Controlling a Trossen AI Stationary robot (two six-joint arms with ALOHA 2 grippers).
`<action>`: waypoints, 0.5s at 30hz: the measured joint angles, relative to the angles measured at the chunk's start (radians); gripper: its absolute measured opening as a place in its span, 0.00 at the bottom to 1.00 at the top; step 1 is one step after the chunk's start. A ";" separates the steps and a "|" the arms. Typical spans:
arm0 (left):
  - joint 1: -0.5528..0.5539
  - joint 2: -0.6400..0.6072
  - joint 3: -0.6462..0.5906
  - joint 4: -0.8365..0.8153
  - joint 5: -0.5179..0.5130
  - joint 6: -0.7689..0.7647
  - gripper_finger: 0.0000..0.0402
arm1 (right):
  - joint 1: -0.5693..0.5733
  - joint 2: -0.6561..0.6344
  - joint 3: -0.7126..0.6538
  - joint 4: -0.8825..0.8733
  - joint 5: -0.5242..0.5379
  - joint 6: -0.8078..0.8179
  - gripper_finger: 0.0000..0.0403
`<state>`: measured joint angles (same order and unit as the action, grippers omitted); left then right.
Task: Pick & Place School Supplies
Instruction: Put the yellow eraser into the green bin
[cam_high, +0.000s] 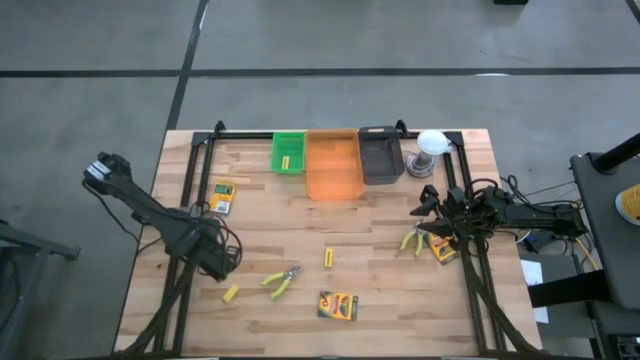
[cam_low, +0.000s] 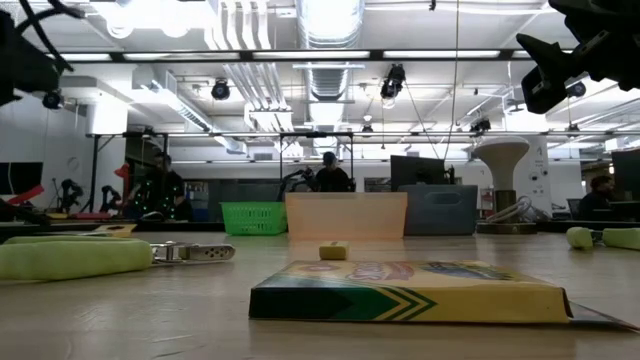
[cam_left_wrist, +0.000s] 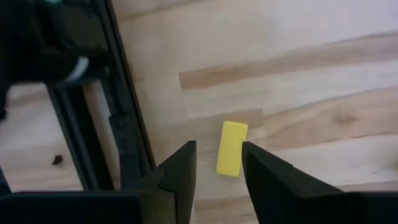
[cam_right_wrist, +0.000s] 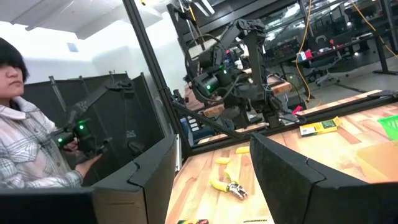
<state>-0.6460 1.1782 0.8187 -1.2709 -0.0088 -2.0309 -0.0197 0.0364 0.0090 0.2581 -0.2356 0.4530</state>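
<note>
My left gripper (cam_left_wrist: 214, 155) hangs open above the table near its left edge (cam_high: 220, 262). A short yellow block (cam_left_wrist: 232, 148) lies flat on the wood below it and shows between the fingers, untouched. A second block (cam_high: 328, 257), yellow-handled pliers (cam_high: 283, 281) and a crayon box (cam_high: 338, 305) lie mid-table. Another crayon box (cam_high: 223, 197) lies farther left. My right gripper (cam_right_wrist: 212, 140) is open and raised at the right side (cam_high: 428, 210). Beside it lie a second pair of pliers (cam_high: 412, 240) and a crayon box (cam_high: 443, 248).
Green tray (cam_high: 288, 152), orange tray (cam_high: 334, 165) and black tray (cam_high: 380, 155) stand in a row at the far edge, with a white round object (cam_high: 431, 150) to their right. Black frame rails (cam_left_wrist: 124, 124) run along both table sides. A person (cam_right_wrist: 25, 124) stands beyond the near side.
</note>
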 joint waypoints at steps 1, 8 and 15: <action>0.000 0.000 -0.014 0.023 0.009 -0.003 0.33 | 0.000 0.000 0.000 0.000 0.000 0.000 0.50; 0.000 -0.001 -0.102 0.174 0.082 -0.050 0.33 | 0.000 0.000 0.000 0.000 0.000 0.000 0.50; 0.000 -0.001 -0.180 0.290 0.142 -0.078 0.33 | 0.000 0.000 0.000 0.000 0.000 0.000 0.50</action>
<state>-0.6460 1.1774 0.6385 -0.9805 0.1333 -2.1089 -0.0200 0.0364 0.0090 0.2584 -0.2359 0.4534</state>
